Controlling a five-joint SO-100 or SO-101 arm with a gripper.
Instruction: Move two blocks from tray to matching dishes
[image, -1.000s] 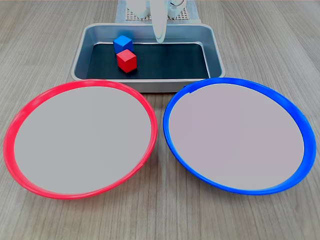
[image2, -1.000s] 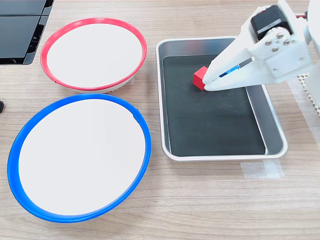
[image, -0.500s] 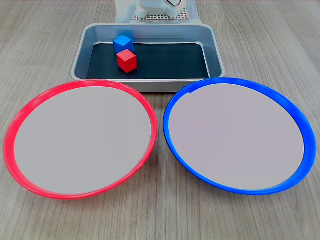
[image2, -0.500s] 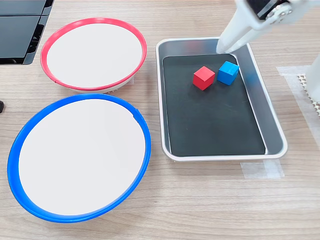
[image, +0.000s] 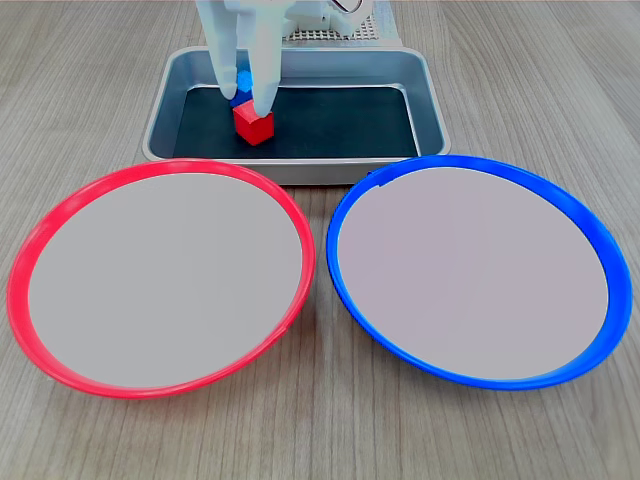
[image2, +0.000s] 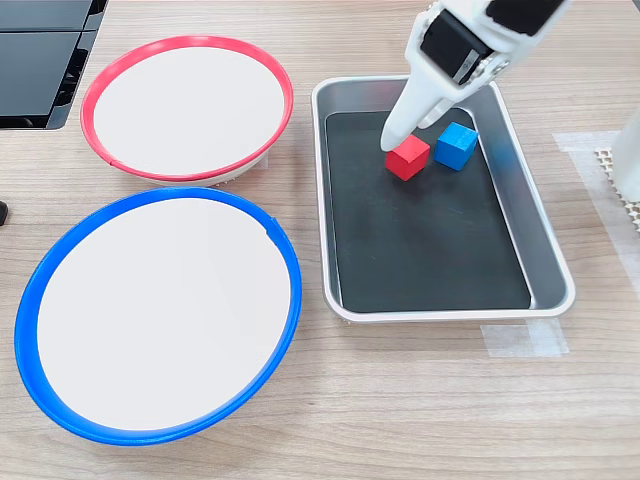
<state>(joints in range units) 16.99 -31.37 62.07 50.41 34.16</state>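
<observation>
Both blocks lie in the left part of the grey tray as the first exterior view shows it. The red block sits nearer the dishes, and the blue block sits behind it, partly hidden by my fingers. My white gripper is open and points down over the red block, one fingertip at its top edge. Nothing is held. The red-rimmed dish and the blue-rimmed dish hold nothing.
The tray stands on a wooden table. The arm's base and a perforated white mat lie beyond the tray. A dark flat object occupies the second exterior view's top left corner. Clear tape is stuck beside the tray.
The gripper was in the air over the back middle of the tray, swung away, and has come back down open over the red block. Neither block has moved.
</observation>
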